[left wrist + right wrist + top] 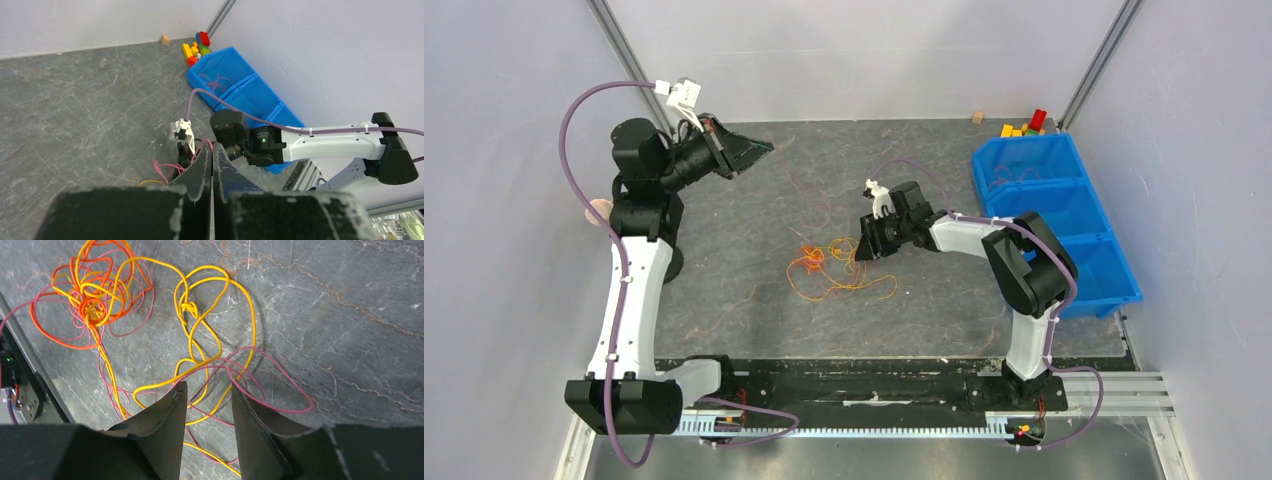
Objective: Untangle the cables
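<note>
Right pincer (208, 386) parted above cables (189, 307); tangle stretched left-right across table (724, 250).

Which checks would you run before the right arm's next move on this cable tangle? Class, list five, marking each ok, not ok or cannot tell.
1. Jaws of the right gripper apart above the tangle: ok.
2. Only one strand between its fingers: not ok. The yellow cable and the pink cable both cross there.
3. The left gripper shut: ok.
4. The left gripper pinching the pink strand at its tips: cannot tell.
5. The orange cable lying apart from the others: not ok. It is bunched with yellow and pink loops.
</note>
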Controlling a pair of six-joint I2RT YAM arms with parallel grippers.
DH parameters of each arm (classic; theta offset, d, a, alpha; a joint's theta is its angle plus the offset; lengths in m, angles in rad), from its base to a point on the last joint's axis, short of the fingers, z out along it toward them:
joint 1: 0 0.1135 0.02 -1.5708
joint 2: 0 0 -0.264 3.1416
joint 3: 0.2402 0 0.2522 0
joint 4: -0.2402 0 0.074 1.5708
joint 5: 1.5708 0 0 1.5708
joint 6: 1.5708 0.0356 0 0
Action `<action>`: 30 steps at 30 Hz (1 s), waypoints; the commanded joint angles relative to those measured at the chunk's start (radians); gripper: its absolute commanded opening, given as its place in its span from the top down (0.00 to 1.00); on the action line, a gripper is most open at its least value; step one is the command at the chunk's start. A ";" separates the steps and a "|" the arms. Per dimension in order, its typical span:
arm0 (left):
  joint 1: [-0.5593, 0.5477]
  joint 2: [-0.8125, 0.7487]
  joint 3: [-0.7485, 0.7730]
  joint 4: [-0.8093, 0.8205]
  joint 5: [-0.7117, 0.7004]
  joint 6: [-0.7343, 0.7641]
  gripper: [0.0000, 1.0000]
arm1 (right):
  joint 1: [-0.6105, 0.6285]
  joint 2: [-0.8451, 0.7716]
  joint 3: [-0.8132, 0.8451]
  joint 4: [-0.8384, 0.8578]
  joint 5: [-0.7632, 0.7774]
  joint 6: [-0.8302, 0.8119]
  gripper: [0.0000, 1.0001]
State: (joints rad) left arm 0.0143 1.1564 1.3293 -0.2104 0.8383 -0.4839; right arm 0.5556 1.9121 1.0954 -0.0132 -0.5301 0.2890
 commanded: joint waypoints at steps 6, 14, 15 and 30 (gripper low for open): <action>-0.002 -0.009 -0.017 -0.025 -0.030 0.032 0.98 | 0.028 -0.029 -0.022 0.154 0.028 0.123 0.62; -0.001 -0.004 -0.017 -0.042 -0.030 0.049 0.98 | 0.047 -0.069 -0.032 0.082 0.083 0.093 0.72; -0.001 -0.002 -0.019 -0.041 -0.031 0.048 0.98 | 0.049 -0.073 -0.035 0.080 0.085 0.091 0.74; -0.002 0.008 -0.007 -0.041 -0.033 0.054 0.98 | 0.073 -0.025 -0.011 0.063 0.087 0.111 0.83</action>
State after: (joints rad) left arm 0.0143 1.1599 1.3087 -0.2565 0.8131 -0.4801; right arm 0.6258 1.8511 1.0588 0.0399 -0.4358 0.3901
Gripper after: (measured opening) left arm 0.023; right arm 0.170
